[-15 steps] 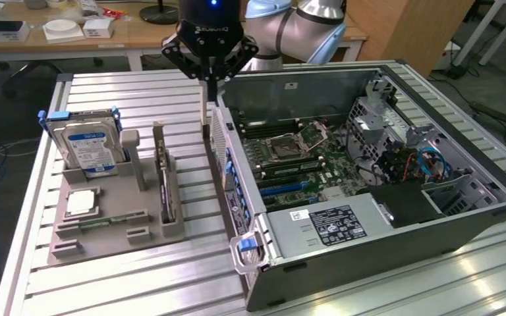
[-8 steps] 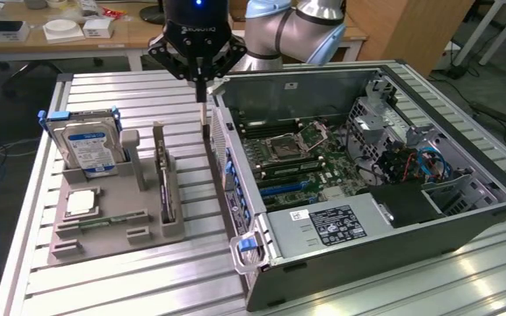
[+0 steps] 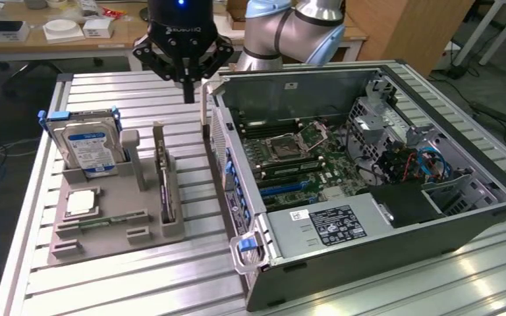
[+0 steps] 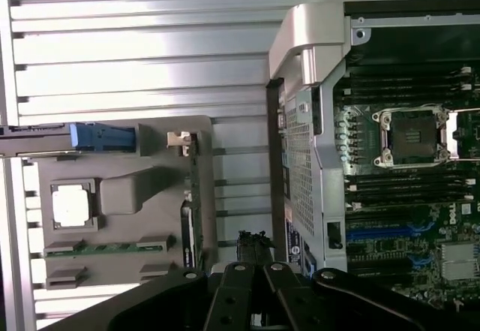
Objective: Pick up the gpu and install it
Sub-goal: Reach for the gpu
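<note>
Hovering over the slatted table (image 3: 103, 92), so here's the layout, big things first. The open computer case (image 3: 464, 217) lies on its side at the exterior view's right, board facing up. At the exterior view's left sits the grey tray (image 3: 103, 240), with the hard drive (image 3: 90, 148) standing upright at its far end.

The gpu (image 3: 164, 184) stands on edge in its slot along the tray's side nearest the case, silvery bracket at the far end. It's untouched, so I judge the pick has not begun.

My gripper (image 3: 189, 99) hangs high above the strip of table between the tray and the case. The fingers are narrow, tips together, with nothing between them as far as I can see. Taking the card calls for wider fingers, squared across its thin top edge, and a straight lift out of the slot.

Room is tight. A grey post rises just beside the card on the hard-drive side. The case wall stands near on the other, with a strip of bare table between. Above the card, open air.
</note>
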Robot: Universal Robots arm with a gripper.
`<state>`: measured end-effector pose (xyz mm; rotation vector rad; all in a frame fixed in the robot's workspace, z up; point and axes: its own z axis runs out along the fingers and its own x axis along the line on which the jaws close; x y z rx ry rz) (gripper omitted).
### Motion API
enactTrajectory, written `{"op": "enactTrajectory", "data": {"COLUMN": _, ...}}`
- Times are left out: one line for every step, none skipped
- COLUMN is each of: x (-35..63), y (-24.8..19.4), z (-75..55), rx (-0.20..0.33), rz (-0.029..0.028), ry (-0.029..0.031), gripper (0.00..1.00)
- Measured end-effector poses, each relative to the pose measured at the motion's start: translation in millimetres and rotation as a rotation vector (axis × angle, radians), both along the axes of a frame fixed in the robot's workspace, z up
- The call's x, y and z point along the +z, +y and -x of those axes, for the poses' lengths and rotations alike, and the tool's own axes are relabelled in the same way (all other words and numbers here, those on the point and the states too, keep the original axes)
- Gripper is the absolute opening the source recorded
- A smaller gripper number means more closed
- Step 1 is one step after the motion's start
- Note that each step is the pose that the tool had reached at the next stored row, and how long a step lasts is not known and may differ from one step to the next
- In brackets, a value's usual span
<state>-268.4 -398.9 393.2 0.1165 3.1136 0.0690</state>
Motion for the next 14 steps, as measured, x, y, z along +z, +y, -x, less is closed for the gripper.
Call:
{"op": "enactTrajectory", "data": {"x": 0.0, "y": 0.0, "z": 2.2, "rx": 0.000, "rz": 0.0001, "ry": 0.0000, "gripper": 0.10}}
{"op": "enactTrajectory", "data": {"x": 0.1, "y": 0.0, "z": 4.4, "rx": 0.000, "rz": 0.0001, "ry": 0.0001, "gripper": 0.10}}
{"op": "enactTrajectory", "data": {"x": 0.1, "y": 0.0, "z": 6.7, "rx": 0.000, "rz": 0.0001, "ry": 0.0001, "gripper": 0.10}}
{"op": "enactTrajectory", "data": {"x": 0.0, "y": 0.0, "z": 9.0, "rx": 0.000, "rz": 0.0001, "ry": 0.0000, "gripper": 0.10}}
{"op": "enactTrajectory", "data": {"x": 0.0, "y": 0.0, "z": 11.3, "rx": 0.000, "rz": 0.0000, "ry": 0.0000, "gripper": 0.10}}
{"op": "enactTrajectory", "data": {"x": 0.1, "y": 0.0, "z": 13.5, "rx": 0.000, "rz": 0.0001, "ry": 0.0001, "gripper": 0.10}}
{"op": "enactTrajectory", "data": {"x": 0.0, "y": 0.0, "z": 16.0, "rx": 0.000, "rz": 0.0001, "ry": 0.0000, "gripper": 0.10}}
{"op": "enactTrajectory", "data": {"x": 0.0, "y": 0.0, "z": 18.3, "rx": 0.000, "rz": 0.0000, "ry": 0.0000, "gripper": 0.10}}
{"op": "enactTrajectory", "data": {"x": 0.0, "y": 0.0, "z": 20.5, "rx": 0.000, "rz": 0.0001, "ry": 0.0000, "gripper": 0.10}}
{"op": "enactTrajectory", "data": {"x": 0.1, "y": 0.0, "z": 22.7, "rx": 0.000, "rz": 0.0001, "ry": 0.0001, "gripper": 0.10}}
{"op": "enactTrajectory", "data": {"x": 0.0, "y": 0.0, "z": 25.0, "rx": 0.000, "rz": 0.0001, "ry": 0.0000, "gripper": 0.10}}
{"op": "enactTrajectory", "data": {"x": 0.1, "y": 0.0, "z": 27.4, "rx": 0.000, "rz": 0.0001, "ry": 0.0001, "gripper": 0.10}}
{"op": "enactTrajectory", "data": {"x": 0.1, "y": 0.0, "z": 29.7, "rx": 0.000, "rz": 0.0001, "ry": 0.0001, "gripper": 0.10}}
{"op": "enactTrajectory", "data": {"x": 0.1, "y": 0.0, "z": 32.0, "rx": 0.000, "rz": 0.0001, "ry": 0.0001, "gripper": 0.10}}
